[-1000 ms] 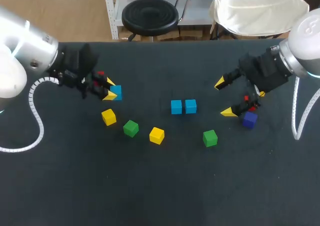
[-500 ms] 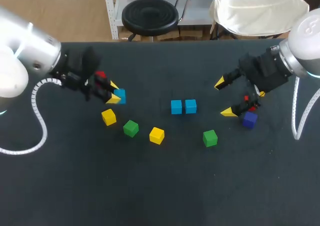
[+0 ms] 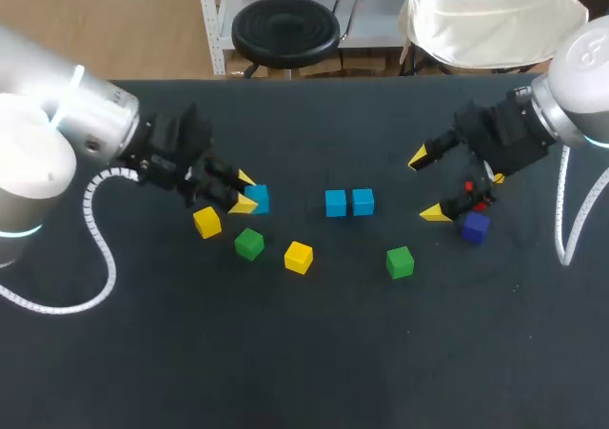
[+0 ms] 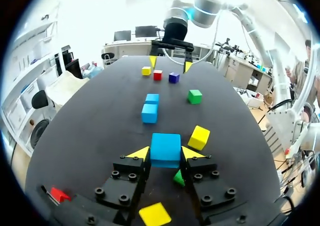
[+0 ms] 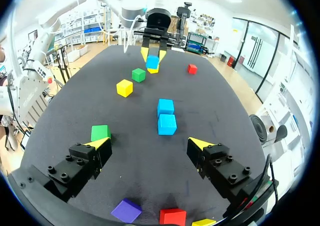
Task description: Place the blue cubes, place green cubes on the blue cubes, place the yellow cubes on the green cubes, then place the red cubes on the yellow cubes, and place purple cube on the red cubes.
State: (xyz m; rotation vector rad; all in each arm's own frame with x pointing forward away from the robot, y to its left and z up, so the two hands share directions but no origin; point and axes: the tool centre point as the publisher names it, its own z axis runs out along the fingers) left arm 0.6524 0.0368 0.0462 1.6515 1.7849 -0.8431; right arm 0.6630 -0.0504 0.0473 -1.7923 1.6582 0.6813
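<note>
My left gripper is shut on a blue cube, held above the table, left of two blue cubes that lie side by side. In the left wrist view the held cube sits between both yellow tips, with the pair ahead. Yellow cubes and a green cube lie near it. My right gripper stands open, right of the pair, over bare table. A purple cube and a red cube lie under its wrist.
Another green cube lies in front of the right gripper, beside one fingertip in the right wrist view. A second red cube lies on the far side by my left arm. A third yellow cube is next to the red one under my right wrist.
My left arm has carried the blue cube to the right and slightly nearer, toward the blue pair. The right arm has stayed put.
</note>
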